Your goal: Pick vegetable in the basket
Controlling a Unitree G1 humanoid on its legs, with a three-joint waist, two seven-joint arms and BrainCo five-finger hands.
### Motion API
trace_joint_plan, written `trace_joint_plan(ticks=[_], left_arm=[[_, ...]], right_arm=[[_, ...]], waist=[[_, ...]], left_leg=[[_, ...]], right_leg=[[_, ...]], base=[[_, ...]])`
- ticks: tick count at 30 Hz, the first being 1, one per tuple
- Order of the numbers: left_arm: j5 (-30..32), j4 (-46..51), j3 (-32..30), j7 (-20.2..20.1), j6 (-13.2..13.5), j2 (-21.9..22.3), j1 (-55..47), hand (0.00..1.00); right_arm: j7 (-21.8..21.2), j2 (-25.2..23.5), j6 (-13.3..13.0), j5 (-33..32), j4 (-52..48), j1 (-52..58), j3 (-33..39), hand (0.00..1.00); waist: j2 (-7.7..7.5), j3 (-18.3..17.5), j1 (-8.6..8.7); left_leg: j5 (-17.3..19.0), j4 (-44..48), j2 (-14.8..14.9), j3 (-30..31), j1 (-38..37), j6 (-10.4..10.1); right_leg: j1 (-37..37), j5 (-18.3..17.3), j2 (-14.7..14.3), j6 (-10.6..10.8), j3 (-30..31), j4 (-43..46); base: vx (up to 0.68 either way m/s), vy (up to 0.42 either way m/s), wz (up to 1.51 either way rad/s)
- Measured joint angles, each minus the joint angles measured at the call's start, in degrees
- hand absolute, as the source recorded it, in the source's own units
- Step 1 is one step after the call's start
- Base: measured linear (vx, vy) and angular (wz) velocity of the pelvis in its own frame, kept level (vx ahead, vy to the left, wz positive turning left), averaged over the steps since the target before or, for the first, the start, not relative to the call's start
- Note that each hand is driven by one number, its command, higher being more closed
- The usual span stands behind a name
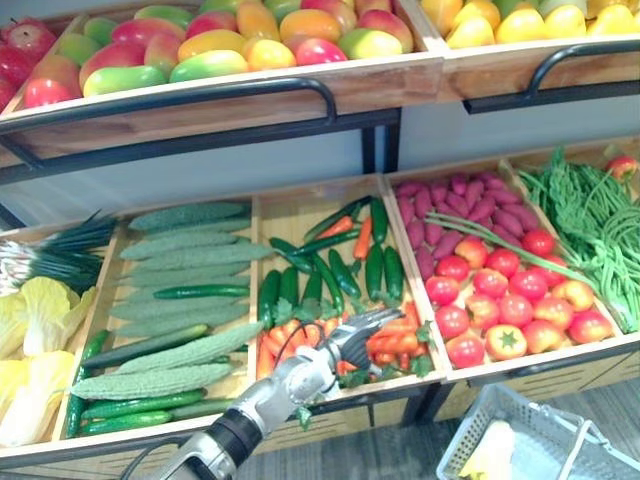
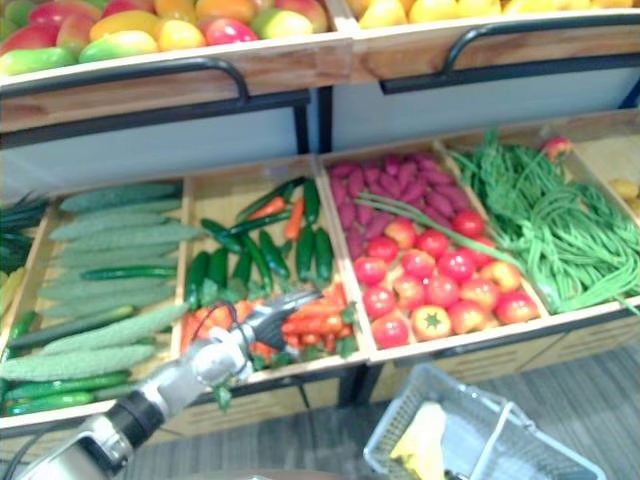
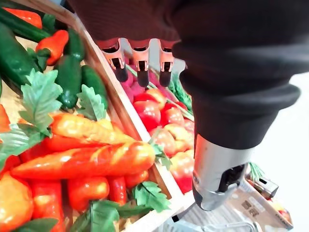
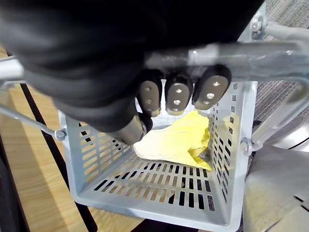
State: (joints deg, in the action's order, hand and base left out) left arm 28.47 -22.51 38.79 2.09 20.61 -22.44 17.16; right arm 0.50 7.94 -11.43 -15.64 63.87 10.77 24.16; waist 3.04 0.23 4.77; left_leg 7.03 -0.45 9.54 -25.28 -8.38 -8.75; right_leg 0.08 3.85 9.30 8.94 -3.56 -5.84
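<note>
while over carrots (image 3: 96, 159), left fingers (image 3: 140, 69) straight

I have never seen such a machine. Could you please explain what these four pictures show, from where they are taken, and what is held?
It is a humanoid robot at a vegetable stand. Two pictures come from cameras on its head, two from its wrists. On the stand lie carrots, cucumbers, tomatoes and green beans. The left robot hand hovers open above the carrots, holding nothing. The right robot hand is curled round the handle of a grey basket, which holds one yellow leafy vegetable.
</note>
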Motion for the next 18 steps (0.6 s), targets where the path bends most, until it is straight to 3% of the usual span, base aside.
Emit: trace_joint_plan(ticks=[18], left_arm=[[2.2,-10.4,2.7,0.1,-1.2,2.8,5.3,0.0]], right_arm=[[0.5,0.0,0.7,1.7,0.0,-2.0,-0.4,1.0]], waist=[[-0.57,1.4,1.49]], left_leg=[[-0.6,-1.2,-0.2,-0.4,0.2,-0.2]], right_leg=[[-0.9,0.2,-0.1,0.2,0.2,0.0]], base=[[-0.02,-0.039,-0.01]])
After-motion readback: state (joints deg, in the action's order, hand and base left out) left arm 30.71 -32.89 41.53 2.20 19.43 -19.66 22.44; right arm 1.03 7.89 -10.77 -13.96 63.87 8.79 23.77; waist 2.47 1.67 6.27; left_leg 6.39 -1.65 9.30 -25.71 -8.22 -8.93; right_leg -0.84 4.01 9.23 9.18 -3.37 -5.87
